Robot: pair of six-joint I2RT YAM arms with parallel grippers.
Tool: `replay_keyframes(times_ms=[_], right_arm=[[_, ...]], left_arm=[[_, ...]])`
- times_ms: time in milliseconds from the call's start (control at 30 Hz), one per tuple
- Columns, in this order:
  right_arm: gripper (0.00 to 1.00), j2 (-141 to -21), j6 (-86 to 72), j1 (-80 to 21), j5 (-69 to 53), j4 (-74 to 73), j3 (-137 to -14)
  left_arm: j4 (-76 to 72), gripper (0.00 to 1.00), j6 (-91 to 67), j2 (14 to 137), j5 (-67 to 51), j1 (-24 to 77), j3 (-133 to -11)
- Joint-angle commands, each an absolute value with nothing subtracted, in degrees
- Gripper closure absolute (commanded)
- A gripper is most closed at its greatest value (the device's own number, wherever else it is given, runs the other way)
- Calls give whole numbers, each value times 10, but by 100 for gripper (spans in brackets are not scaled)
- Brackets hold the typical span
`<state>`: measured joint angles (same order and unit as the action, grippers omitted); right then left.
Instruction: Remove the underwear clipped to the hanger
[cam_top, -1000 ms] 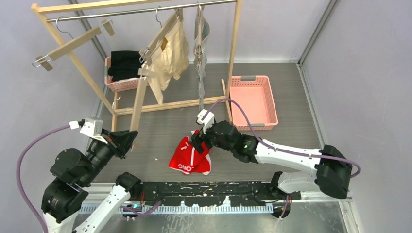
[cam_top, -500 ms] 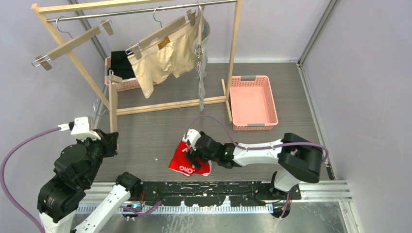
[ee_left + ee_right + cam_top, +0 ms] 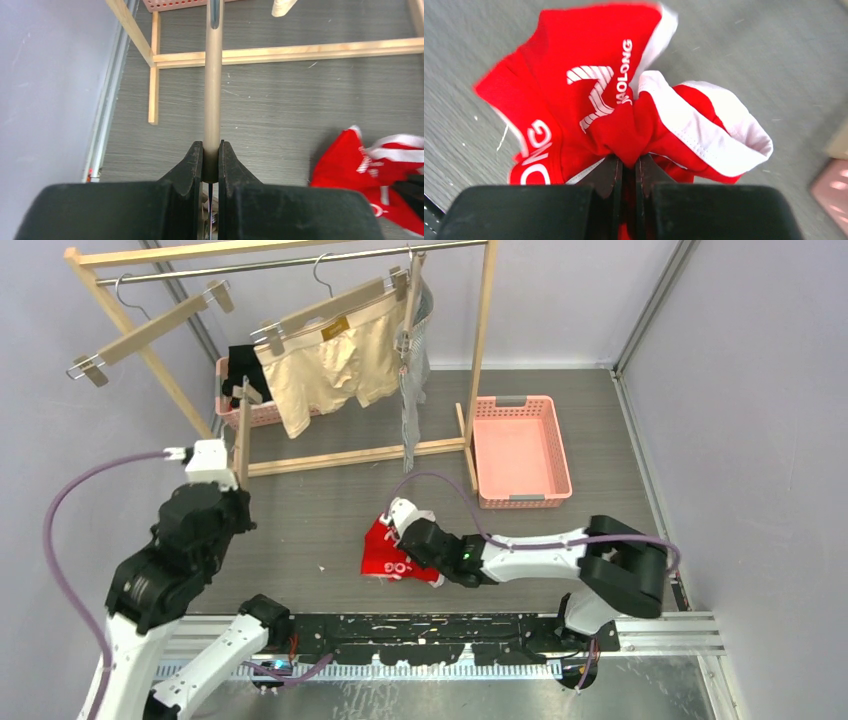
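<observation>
Red underwear [image 3: 574, 100] with white trim is seen crumpled on the grey counter [image 3: 320, 510], one fold pinched tight in the closed right pincer [image 3: 629, 167]. A wooden bar [image 3: 213, 90], its top cut off, is clamped in the closed left pincer [image 3: 210, 162]. Cream underwear [image 3: 320, 370] is clipped to a hanger [image 3: 330, 308]. Grey striped underwear [image 3: 410, 410], hung edge-on, can barely be made out.

Light is coming in soft and even from overhead, so the table [image 3: 330, 510] is only getting faint shadows. The metal rail [image 3: 400, 695] along the near edge is catching some glare. Up close, the red underwear [image 3: 589, 100] is smearing at its left edge, the pink basket [image 3: 831, 185] on the right is sitting out of focus, and the hanger bar [image 3: 213, 75] is going soft toward its far end.
</observation>
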<state>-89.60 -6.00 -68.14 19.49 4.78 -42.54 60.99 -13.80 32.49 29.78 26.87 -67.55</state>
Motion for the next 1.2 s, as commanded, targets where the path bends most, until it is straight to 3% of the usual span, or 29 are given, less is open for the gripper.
replay_keyframes(times_ms=[0,333,600,800,1167], right_arm=[[99,-779,-43,-677,329,53,-422],[99,-566,-27,-658,458,-14,-415],[99,-472,-17,-652,578,-73,-417],[99,-473,-46,-612,684,-137,-450],[99,-533,-68,-388,536,-78,-467]], left_arm=[[547,100,-78,396,335,266,-718],[507,100,23,549,325,247,-841],[499,100,56,621,183,105,-909],[491,100,70,651,66,31,-951],[485,100,47,723,-94,-43,-1073]])
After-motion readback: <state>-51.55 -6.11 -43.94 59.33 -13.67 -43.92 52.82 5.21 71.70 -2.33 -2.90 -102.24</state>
